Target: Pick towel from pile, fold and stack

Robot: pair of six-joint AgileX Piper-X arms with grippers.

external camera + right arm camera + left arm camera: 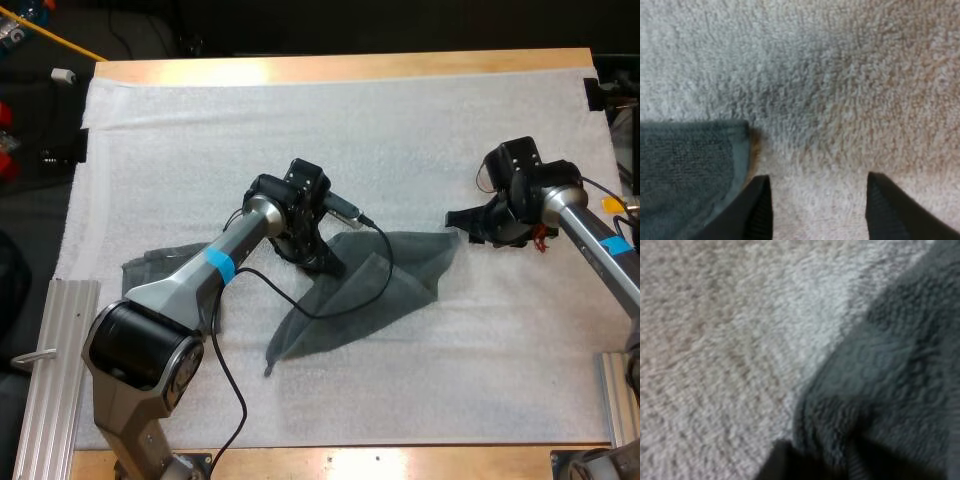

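fingers [759, 210] of right gripper [817, 179] stood apart, empty; towel [392, 280] corner lay just beside one finger. left gripper [322, 262] was pinched on towel's opposite edge.

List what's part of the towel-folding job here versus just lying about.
Job: towel, pinched by left gripper; open right gripper at its corner; grey-green cloth under left arm.
Lying about: white mat; small white object beyond the table.

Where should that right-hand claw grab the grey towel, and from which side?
Probably the towel's right corner, coming in from the right. That corner lies flat on the mat and sticks out as a free point, and the open right gripper sits just beside it.
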